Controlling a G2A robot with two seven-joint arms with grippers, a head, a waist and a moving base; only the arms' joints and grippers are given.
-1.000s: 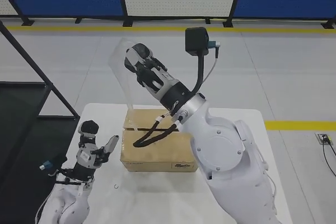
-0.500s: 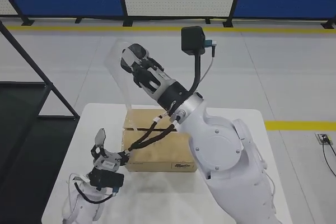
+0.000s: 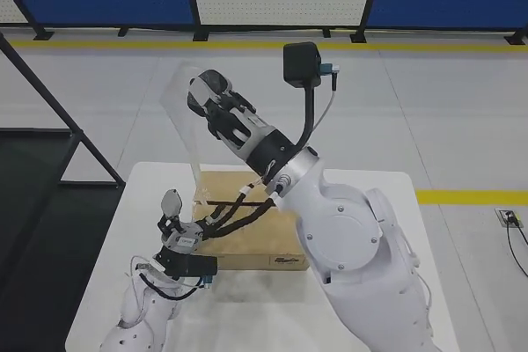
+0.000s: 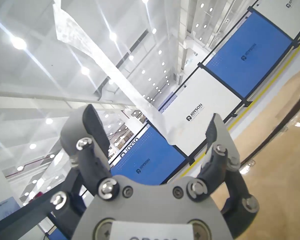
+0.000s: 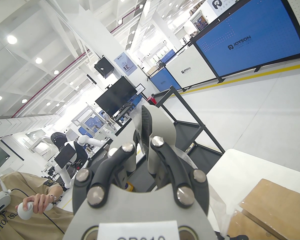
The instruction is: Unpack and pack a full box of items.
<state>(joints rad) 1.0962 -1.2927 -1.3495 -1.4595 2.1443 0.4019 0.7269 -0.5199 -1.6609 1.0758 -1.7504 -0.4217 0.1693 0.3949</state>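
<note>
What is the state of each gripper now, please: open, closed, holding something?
Left gripper: open, holding nothing.
Right gripper: closed on the clear plastic sheet.

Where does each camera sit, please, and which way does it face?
Top view: overhead on the robot, looking down on the white table and brown cardboard box; the right gripper holds a clear plastic film high, the left gripper sits by the box.
Left wrist view: on the left wrist, facing up at the ceiling between its own open fingers.
Right wrist view: on the right wrist, facing across the hall; its fingers pinch the film.
Shared: all three show film and box.
</note>
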